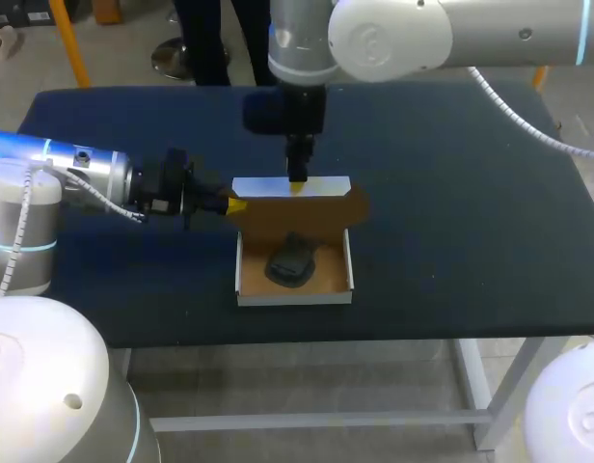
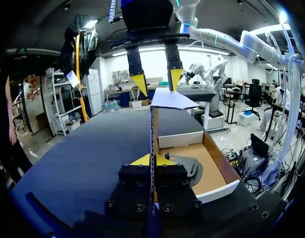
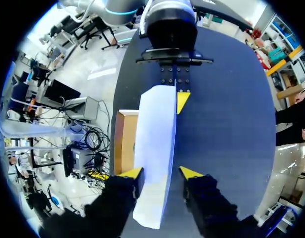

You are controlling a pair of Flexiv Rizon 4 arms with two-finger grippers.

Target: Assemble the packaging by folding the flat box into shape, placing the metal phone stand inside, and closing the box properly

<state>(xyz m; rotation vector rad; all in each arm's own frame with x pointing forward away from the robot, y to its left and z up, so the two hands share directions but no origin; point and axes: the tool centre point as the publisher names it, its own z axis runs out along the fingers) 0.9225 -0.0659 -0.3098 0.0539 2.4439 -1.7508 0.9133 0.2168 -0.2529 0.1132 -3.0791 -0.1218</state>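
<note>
Cardboard lid (image 1: 326,184) sits half-up over the box (image 1: 295,296), phone stand (image 1: 290,262) already inside. Left gripper (image 1: 235,205) is clamped on its edge, right gripper (image 1: 297,182) spread astride. Uneven push could crease it.

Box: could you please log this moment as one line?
stand in box | left claw shut on raised lid | right claw open astride it
</note>
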